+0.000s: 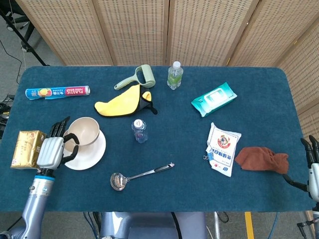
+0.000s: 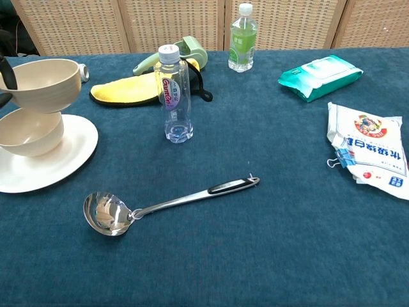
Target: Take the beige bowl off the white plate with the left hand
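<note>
chest view: beige bowl [image 2: 41,86] held up in the air, clear of a second, matching beige bowl [image 2: 29,131] that sits on the round white plate [image 2: 70,150] near the front-left corner of the dark blue cloth-covered table [image 1: 169,194]. visible gap between the two bowls, so no contact; upper bowl directly above the lower one and not yet carried sideways off the plate's outline. tilted slightly, probably because gripped from one side only.

head view: left hand [image 1: 51,151] at the bowl's left side, dark fingers clamped over the rim, index finger apparently inside and the thumb against the outer wall. a rim pinch makes sense here, since a nested bowl offers little else to grasp. gold foil packet [image 1: 25,148] just beside the hand toward the left edge, which limits room on that side.

right hand [image 1: 311,159] raised at the right edge, well apart from everything, fingers apart and holding nothing; parked out of the way, being no part of the job.

likely next: sideways travel to bare cloth, perhaps toward the front edge, avoiding the steel ladle [image 2: 160,203] and the clear water bottle [image 2: 174,96]. risk of slipping from so shallow a hold.
</note>
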### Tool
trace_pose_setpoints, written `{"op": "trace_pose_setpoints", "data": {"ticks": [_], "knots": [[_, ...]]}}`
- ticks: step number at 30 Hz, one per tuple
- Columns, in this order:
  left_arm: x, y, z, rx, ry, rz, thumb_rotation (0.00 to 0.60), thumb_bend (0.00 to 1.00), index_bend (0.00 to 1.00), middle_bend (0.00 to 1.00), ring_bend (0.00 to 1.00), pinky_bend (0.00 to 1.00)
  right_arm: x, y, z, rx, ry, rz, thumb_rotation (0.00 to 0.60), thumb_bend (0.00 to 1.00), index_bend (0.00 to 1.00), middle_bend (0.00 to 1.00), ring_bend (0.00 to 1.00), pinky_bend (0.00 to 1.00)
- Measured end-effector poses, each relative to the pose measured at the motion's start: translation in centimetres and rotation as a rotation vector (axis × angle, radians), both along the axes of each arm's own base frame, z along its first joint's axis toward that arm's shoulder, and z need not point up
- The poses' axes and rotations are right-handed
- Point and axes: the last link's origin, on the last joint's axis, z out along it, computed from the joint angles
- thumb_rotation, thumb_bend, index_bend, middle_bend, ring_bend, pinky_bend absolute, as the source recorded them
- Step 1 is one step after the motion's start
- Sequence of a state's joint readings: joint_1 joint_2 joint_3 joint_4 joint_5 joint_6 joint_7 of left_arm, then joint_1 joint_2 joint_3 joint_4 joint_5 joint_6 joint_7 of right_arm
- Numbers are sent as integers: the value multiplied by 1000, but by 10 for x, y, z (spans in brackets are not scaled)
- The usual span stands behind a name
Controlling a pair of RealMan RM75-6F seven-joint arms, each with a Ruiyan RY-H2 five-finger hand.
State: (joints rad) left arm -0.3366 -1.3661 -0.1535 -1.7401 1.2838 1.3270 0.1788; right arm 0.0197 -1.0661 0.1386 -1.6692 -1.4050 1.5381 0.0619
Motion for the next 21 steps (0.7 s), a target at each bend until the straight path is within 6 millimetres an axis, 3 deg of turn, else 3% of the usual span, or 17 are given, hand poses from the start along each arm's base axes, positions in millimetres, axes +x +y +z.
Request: {"op": "trace_pose_setpoints", "data": {"ticks": [9, 16, 21], "knots": [[30, -13, -31, -119, 61, -119, 600, 473, 740, 0, 0, 0, 0, 0, 1, 1, -4, 1, 600, 0, 0, 0, 0, 0], [47, 5, -86, -177, 97, -172, 600, 465, 740, 0, 0, 0, -1, 0, 1, 1, -5, -3, 600, 0, 0, 0, 0, 0], [53, 24, -109, -185, 107, -166, 600, 438, 739, 0, 0, 0, -3, -1, 2, -2, -8, -11, 600, 0, 0, 0, 0, 0]]}}
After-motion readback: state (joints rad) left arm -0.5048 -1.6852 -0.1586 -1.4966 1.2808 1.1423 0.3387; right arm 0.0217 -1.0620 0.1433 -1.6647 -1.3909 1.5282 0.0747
